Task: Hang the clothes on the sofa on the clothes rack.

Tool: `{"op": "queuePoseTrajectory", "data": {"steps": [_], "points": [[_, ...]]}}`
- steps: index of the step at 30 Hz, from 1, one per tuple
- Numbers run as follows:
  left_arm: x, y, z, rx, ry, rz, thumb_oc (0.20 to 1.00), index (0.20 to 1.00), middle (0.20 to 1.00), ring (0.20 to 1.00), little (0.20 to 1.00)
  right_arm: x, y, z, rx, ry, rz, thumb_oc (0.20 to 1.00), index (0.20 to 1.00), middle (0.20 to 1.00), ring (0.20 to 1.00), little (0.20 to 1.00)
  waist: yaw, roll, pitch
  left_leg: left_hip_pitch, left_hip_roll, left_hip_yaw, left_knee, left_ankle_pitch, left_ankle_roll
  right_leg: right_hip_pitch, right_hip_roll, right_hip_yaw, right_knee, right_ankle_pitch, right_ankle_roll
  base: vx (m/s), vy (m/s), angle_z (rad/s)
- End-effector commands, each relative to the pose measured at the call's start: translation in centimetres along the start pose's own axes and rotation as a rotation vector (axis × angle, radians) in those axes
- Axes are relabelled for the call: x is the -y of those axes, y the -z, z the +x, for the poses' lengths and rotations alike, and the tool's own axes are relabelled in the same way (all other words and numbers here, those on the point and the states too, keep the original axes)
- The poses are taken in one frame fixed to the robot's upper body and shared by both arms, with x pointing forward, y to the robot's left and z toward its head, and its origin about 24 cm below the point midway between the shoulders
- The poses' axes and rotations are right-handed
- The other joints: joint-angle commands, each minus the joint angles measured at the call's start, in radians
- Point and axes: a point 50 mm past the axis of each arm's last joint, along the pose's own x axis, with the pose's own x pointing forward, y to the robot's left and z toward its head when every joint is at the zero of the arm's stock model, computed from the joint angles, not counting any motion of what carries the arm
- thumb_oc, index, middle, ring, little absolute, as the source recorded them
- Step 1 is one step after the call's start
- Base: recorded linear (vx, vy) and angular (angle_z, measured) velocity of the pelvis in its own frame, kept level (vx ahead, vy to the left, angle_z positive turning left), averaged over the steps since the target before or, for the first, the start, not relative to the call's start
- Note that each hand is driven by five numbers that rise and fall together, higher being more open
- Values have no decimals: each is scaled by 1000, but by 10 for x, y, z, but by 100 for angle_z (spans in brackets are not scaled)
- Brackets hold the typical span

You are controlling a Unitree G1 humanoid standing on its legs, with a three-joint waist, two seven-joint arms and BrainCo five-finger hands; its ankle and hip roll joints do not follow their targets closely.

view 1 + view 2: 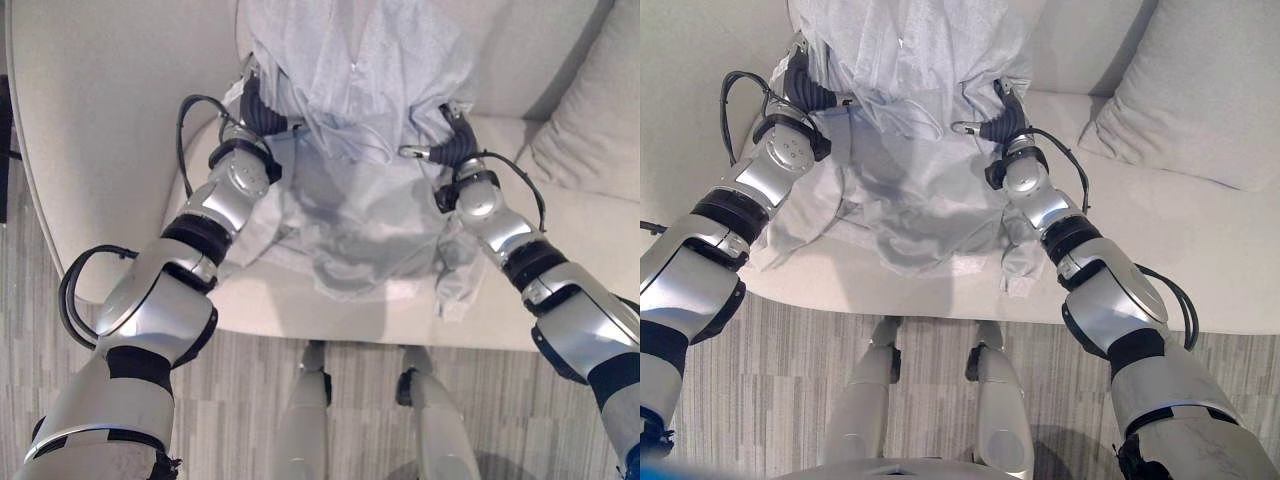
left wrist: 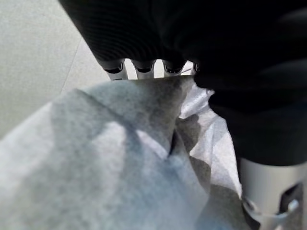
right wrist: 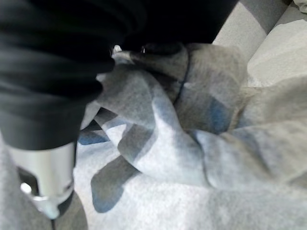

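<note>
Left wrist view: my left-hand fingers (image 2: 139, 67) run straight into a fold of the light grey garment (image 2: 110, 158), w/ their silver parts showing at the cloth's edge, spread open, not curled on it. The fabric bunches right up against the dark ribbed cover there. Same story in the right wrist view tbh: the right hand (image 3: 57, 62) sits in crumpled grey cloth, fingers hidden behind the cover and the folds, but they're spread open too.

Going outward, in the left eye view: my left hand (image 1: 258, 108) is at approx 10 o'clock from the middle of the pic, wrist cover poking out from under the garment's edge. My right hand (image 1: 452, 135) is at approx 2 o'clock, also tucked under the edge on its side. The garment hangs and drapes between both hands, upper part bunched up toward 12 o'clock against the backrest, lower part spread over the seat of the white sofa (image 1: 90, 130) down toward 6, hem just reaching the front edge.

A pale cushion (image 1: 1205, 100) sits at 2 o'clock in the right eye view, well apart from the cloth. Grey striped floor (image 1: 250, 400) runs along 6 o'clock below the sofa.
</note>
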Motion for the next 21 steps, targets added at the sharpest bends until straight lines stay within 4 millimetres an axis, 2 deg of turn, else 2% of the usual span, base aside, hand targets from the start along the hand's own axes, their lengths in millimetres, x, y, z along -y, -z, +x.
{"op": "queuePoseTrajectory", "data": {"steps": [1, 6, 7, 8, 9, 10, 11, 12, 13, 18, 21], "points": [[-23, -45, 23, 129, -58, 23, 1000, 1000, 1000, 1000, 1000, -2, -43, 12, 129, 0, 43, 1000, 1000, 1000, 1000, 1000, 0, 15, 11, 50, -46, 52, -123, 70, 26, -88, -36, 100, 11, 24, 155, 0, 0, 0], [-33, -44, 26, 126, -76, 71, 1000, 1000, 1000, 1000, 1000, 1, -47, 13, 157, 7, -38, 1000, 1000, 1000, 1000, 1000, -6, 18, 9, 43, -45, 53, -123, 73, 26, -95, -34, 102, 11, 26, 155, 0, 0, 0], [-37, -41, 27, 123, -81, 97, 1000, 1000, 1000, 1000, 1000, 3, -49, 14, 173, 11, -99, 809, 809, 809, 809, 809, -9, 18, 9, 43, -45, 53, -123, 72, 26, -98, -32, 103, 11, 26, 156, 0, 0, 0], [-37, -41, 27, 123, -81, 97, 1000, 1000, 1000, 1000, 1000, 3, -49, 14, 173, 11, -100, 658, 658, 658, 658, 658, -9, 18, 9, 42, -45, 53, -123, 72, 26, -98, -32, 103, 11, 26, 156, 0, 0, 0], [-40, -39, 27, 119, -86, 109, 1000, 1000, 1000, 1000, 1000, 2, -51, 14, 182, 13, -112, 238, 238, 238, 238, 238, -11, 17, 9, 42, -44, 53, -123, 73, 26, -99, -31, 103, 11, 27, 156, 0, 0, 0], [-43, -37, 28, 117, -94, 123, 1000, 1000, 1000, 1000, 1000, 2, -54, 14, 192, 15, -119, 200, 200, 200, 200, 200, -13, 16, 9, 42, -44, 53, -123, 73, 25, -98, -31, 103, 11, 26, 156, 0, 0, 0], [-45, -36, 28, 117, -98, 134, 721, 721, 721, 721, 721, 2, -56, 15, 203, 16, -124, 200, 200, 200, 200, 200, -14, 15, 9, 41, -43, 53, -123, 73, 25, -98, -31, 103, 11, 26, 156, 0, 0, 0], [-48, -35, 29, 116, -106, 143, 498, 498, 498, 498, 498, 2, -58, 15, 212, 20, -125, 200, 200, 200, 200, 200, -16, 14, 9, 42, -43, 53, -123, 73, 25, -98, -30, 103, 11, 26, 156, 0, 0, 0], [-50, -35, 29, 118, -112, 153, 200, 200, 200, 200, 200, 3, -61, 14, 223, 24, -118, 200, 200, 200, 200, 200, -17, 13, 10, 42, -42, 53, -123, 73, 25, -99, -30, 104, 11, 25, 156, 0, 0, 0], [-58, -33, 28, 132, -135, 166, 200, 200, 200, 200, 200, 5, -67, 12, 257, 46, -51, 200, 200, 200, 200, 200, -17, 8, 8, 47, -41, 53, -123, 69, 26, -93, -28, 106, 11, 21, 156, 0, 0, 0], [-57, -33, 27, 140, -143, 168, 200, 200, 200, 200, 200, 4, -63, 7, 254, 65, 15, 200, 200, 200, 200, 200, -15, 8, 4, 66, -41, 53, -123, 63, 28, -73, -30, 105, 11, 13, 157, 0, 0, 0]]}}
